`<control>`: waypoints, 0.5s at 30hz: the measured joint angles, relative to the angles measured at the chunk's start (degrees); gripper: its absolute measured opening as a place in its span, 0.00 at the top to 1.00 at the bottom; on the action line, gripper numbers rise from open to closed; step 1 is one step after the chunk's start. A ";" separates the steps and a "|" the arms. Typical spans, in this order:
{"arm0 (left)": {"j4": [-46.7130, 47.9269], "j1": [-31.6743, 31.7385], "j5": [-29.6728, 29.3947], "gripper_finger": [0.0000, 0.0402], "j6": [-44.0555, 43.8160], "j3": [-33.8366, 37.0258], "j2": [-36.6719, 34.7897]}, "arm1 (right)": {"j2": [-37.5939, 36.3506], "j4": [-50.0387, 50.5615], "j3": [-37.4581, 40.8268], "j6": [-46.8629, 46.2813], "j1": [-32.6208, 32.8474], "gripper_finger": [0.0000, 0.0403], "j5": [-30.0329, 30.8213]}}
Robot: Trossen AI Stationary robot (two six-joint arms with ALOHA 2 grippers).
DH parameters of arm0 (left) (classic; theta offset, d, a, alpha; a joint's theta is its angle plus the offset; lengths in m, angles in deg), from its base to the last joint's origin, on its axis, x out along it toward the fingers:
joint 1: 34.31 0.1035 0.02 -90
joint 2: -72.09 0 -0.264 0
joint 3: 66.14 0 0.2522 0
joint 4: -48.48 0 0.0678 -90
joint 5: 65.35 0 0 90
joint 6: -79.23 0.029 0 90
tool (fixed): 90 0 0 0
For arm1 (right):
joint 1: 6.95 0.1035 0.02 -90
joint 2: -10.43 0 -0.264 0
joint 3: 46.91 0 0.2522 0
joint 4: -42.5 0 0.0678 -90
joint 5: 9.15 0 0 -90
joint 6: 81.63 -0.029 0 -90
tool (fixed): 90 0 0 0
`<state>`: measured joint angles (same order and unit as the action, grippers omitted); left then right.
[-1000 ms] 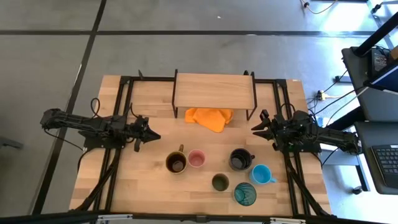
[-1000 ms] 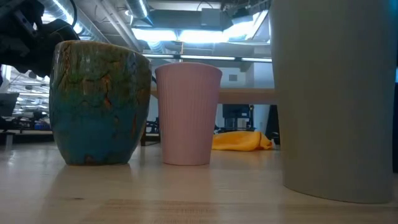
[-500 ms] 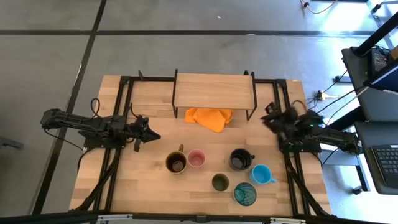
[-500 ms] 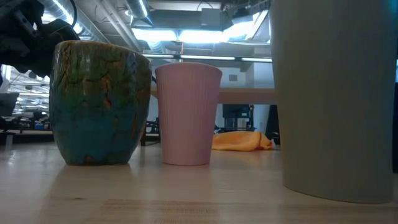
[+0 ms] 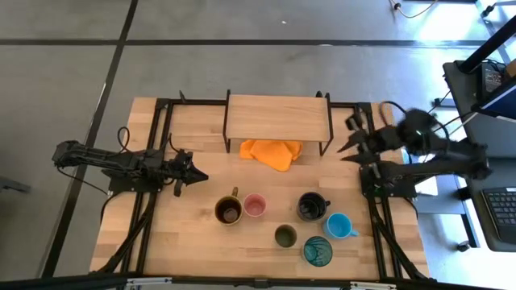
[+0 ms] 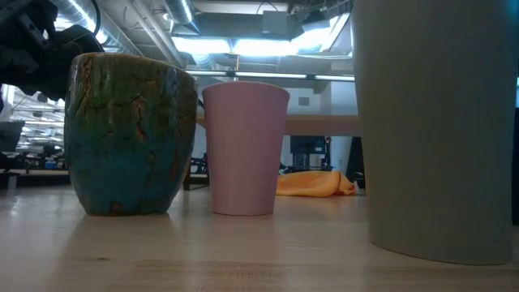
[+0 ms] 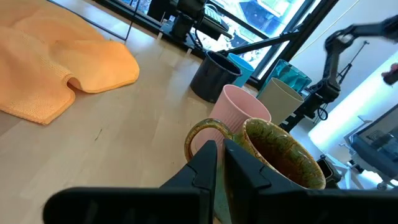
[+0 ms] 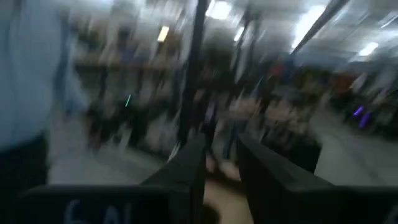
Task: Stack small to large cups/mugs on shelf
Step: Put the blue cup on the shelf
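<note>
On your counter (image 5: 193,242), six cups wait; the right wrist view is smeared.
Ribbed pink cup (image 6: 245,150) half-hides the orange cloth (image 6: 316,183); left gripper (image 5: 198,176) fingers nearly closed, empty; right gripper (image 5: 351,138) fingers slightly parted.

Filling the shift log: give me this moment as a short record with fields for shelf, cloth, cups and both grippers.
shelf: wooden shelf at the table's far edge, nothing on it
cloth: orange cloth lies crumpled just in front of the shelf
cups: mustard-brown mug, pink cup, black mug, light blue mug, olive-grey cup, teal tumbler, all standing on the table
left gripper: left gripper empty, fingers nearly closed, pointing at the mustard-brown mug
right gripper: right gripper raised near the shelf's right end, holding nothing
</note>
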<state>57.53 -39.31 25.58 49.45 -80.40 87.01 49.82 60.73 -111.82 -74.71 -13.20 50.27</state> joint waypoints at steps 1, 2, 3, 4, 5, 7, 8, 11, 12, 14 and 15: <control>0.00 0.00 0.00 0.95 0.00 0.01 0.00 | 3.32 7.10 -4.94 2.11 0.22 0.77 -0.78; 0.00 0.00 0.00 0.95 0.00 0.00 0.00 | 6.20 15.16 -9.49 3.83 0.31 0.77 -0.78; 0.00 0.00 0.00 0.95 0.00 0.01 0.00 | 8.83 23.13 -14.00 4.98 0.51 0.77 -0.80; 0.00 0.00 -0.01 0.95 0.00 0.00 0.00 | 11.33 31.02 -18.11 5.54 0.69 0.77 -0.23; 0.00 0.00 0.00 0.95 0.00 0.00 0.00 | 13.50 38.24 -22.04 5.48 0.99 0.77 1.00; 0.00 -0.02 0.00 0.95 0.00 -0.01 0.00 | 17.62 49.03 -28.72 4.85 1.71 0.77 2.33; 0.00 0.00 0.00 0.95 0.00 0.01 0.00 | 19.47 53.16 -31.74 4.11 2.15 0.77 2.36; 0.00 0.00 0.00 0.95 0.00 0.00 0.00 | 23.72 59.84 -38.87 2.22 4.14 0.77 1.14; 0.00 0.00 0.00 0.95 0.00 -0.01 0.00 | 24.89 60.95 -40.86 1.28 5.03 0.77 -0.08; 0.00 0.00 0.00 0.95 0.00 0.01 0.00 | 26.98 62.78 -43.94 -0.79 7.06 0.77 -1.42; -0.02 0.00 0.00 0.95 0.00 -0.01 0.00 | 27.99 63.61 -45.22 -2.06 8.40 0.77 -1.56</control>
<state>57.51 -39.31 25.58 49.45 -80.42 87.01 77.82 124.33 -157.03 -76.77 -4.80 48.71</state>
